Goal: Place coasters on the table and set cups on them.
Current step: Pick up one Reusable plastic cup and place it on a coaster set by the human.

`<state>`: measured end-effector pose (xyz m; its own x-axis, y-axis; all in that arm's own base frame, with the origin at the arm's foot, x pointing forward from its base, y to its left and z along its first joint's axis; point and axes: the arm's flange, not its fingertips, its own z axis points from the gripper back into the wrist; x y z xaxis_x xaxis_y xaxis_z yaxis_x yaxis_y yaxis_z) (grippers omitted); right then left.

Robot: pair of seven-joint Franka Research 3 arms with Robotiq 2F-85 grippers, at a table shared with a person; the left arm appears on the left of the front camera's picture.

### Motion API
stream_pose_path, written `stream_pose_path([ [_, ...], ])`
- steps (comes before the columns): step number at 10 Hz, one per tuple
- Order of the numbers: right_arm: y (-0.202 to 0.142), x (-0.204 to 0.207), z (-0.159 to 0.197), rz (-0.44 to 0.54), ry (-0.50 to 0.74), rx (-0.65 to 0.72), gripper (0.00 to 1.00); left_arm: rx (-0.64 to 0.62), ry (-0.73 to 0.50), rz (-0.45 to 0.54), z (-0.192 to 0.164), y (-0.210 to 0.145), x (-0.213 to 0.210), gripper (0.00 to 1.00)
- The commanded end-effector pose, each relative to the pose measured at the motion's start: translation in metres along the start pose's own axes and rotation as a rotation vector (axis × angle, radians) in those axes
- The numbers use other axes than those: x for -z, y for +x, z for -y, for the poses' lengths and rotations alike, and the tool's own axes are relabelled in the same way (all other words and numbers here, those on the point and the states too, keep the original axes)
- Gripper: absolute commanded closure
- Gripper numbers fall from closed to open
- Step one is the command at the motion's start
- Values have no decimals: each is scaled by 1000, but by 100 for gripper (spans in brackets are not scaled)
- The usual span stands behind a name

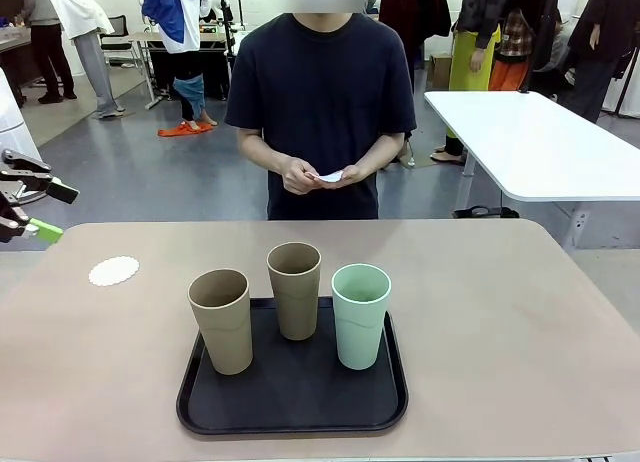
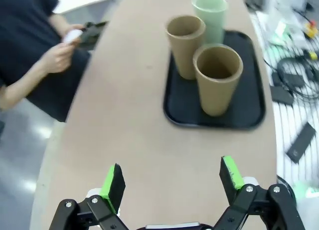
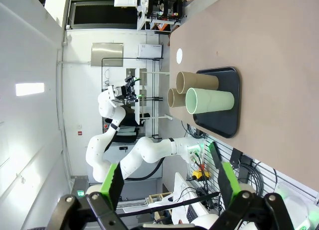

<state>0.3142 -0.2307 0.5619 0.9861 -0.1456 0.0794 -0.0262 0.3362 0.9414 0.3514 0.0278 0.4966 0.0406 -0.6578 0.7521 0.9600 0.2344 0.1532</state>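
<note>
One white lacy coaster (image 1: pixel 113 271) (image 3: pixel 179 54) lies on the beige table (image 1: pixel 500 312) at the left. The person at the far side holds another white coaster (image 1: pixel 328 176) (image 2: pixel 73 36) in both hands. Two tan cups (image 1: pixel 222 320) (image 1: pixel 295 289) and a mint green cup (image 1: pixel 360 314) stand upright on the black tray (image 1: pixel 292 397). My left gripper (image 1: pixel 55 212) (image 2: pixel 172 179) hovers open at the table's left edge, well short of the cups (image 2: pixel 217 78). My right gripper (image 3: pixel 169 182) is open and empty, off the table's right side, facing the mint cup (image 3: pixel 209 100).
A white table (image 1: pixel 540 147) stands behind on the right. Cables and small devices (image 2: pixel 291 83) lie off the table edge beyond the tray. Bare tabletop lies left and right of the tray. Other people stand far back.
</note>
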Motion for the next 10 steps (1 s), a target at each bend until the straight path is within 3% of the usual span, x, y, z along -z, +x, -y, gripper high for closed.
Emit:
stream_pose_path([
  [1, 1, 1, 1, 5, 1, -13, 0, -75, 36, 74, 12, -9, 10, 0],
  [3, 1, 1, 1, 5, 1, -13, 0, -275, -16, 16, -12, -15, 16, 0],
  [4, 1, 1, 1, 5, 1, -13, 0, -88, 25, 51, 9, -10, 5, 0],
  [10, 1, 1, 1, 5, 1, -13, 0, -103, 29, 45, 5, -7, 4, 0],
])
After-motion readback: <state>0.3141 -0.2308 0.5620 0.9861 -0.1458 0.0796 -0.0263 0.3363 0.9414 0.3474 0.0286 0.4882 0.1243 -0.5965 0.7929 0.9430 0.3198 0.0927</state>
